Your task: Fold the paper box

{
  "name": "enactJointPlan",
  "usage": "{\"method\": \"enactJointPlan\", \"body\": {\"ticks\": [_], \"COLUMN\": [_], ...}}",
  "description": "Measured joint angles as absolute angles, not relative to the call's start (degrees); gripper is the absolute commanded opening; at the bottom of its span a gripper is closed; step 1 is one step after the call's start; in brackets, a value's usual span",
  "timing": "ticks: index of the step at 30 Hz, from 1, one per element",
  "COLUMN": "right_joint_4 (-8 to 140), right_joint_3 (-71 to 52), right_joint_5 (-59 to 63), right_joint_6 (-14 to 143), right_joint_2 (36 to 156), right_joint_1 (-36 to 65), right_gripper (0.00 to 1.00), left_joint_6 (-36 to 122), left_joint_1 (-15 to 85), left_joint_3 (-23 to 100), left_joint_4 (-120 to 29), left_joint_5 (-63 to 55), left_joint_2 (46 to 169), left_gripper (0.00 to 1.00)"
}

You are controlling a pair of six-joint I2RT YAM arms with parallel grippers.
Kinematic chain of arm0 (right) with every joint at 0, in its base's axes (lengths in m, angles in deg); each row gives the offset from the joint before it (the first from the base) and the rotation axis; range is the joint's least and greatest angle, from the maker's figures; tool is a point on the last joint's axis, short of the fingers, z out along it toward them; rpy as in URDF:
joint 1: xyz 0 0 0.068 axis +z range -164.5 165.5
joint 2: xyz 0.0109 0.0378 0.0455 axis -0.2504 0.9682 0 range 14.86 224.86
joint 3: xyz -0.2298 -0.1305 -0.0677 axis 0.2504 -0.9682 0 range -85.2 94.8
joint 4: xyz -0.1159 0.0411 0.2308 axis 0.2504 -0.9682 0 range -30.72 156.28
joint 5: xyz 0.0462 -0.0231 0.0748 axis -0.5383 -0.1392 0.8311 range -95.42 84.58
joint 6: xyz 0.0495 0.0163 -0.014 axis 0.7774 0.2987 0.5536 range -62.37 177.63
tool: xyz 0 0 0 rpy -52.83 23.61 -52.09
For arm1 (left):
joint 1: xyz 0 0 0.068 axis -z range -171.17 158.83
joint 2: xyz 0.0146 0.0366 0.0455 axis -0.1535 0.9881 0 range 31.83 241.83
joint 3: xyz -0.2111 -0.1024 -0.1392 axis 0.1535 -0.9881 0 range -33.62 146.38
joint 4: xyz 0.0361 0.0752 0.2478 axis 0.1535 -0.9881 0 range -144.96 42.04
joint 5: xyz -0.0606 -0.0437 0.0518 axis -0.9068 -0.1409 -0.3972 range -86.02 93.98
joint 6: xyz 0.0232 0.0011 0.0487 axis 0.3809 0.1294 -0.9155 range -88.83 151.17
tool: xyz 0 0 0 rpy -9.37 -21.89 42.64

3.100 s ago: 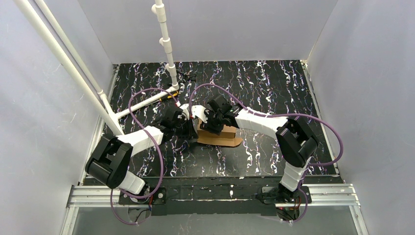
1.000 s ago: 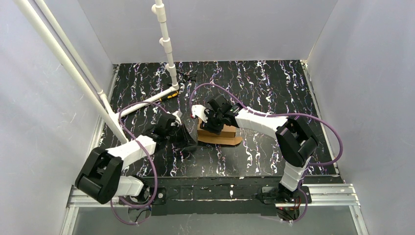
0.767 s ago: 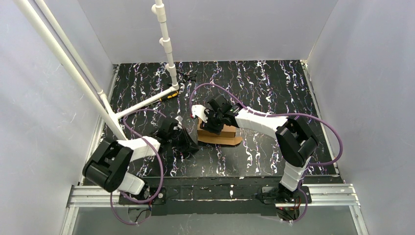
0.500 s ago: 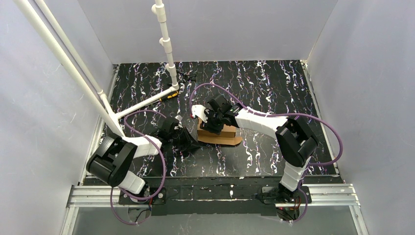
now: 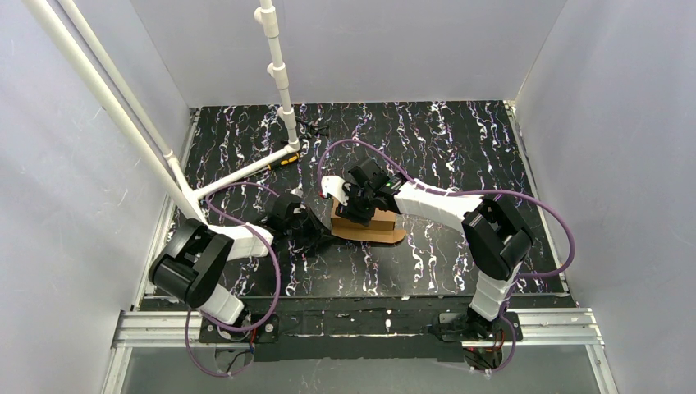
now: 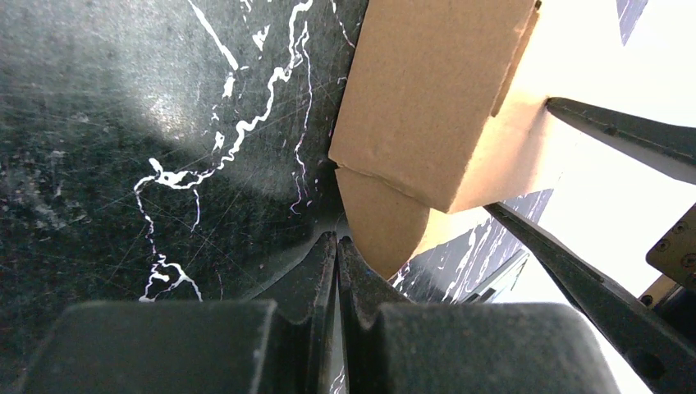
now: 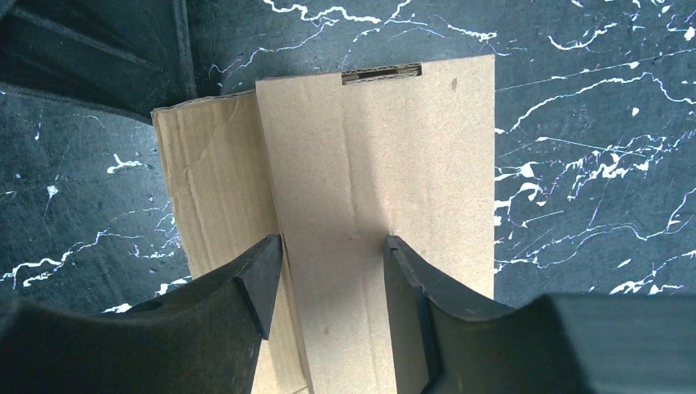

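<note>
My left gripper is pressed together just beside the paper box tab; right gripper is spread over it. White pipe upper left; table stretches right.

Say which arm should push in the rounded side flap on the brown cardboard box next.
Left, probably. The left arm's shut jaws point tip-first at the rounded side flap, almost touching it. The right arm's open jaws stand over the brown cardboard box's top panel, apparently steadying it.

A robotics lab: plain grey walls, pipe frame, marbled black table.
</note>
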State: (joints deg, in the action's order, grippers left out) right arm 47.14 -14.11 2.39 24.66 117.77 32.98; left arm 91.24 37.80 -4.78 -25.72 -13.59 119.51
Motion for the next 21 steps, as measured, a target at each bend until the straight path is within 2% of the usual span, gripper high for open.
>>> {"method": "enactJointPlan", "body": {"ticks": [21], "right_joint_4": [47.21], "right_joint_3": [-14.04], "right_joint_5": [2.39], "right_joint_6": [24.62], "right_joint_2": [117.88], "right_joint_1": [32.96], "right_gripper": [0.57], "left_joint_6": [96.2], "left_joint_1": [36.69], "left_joint_3": [-6.62], "left_joint_4": [-21.8], "left_joint_5": [-13.87], "left_joint_2": [118.59], "left_gripper": [0.03]}}
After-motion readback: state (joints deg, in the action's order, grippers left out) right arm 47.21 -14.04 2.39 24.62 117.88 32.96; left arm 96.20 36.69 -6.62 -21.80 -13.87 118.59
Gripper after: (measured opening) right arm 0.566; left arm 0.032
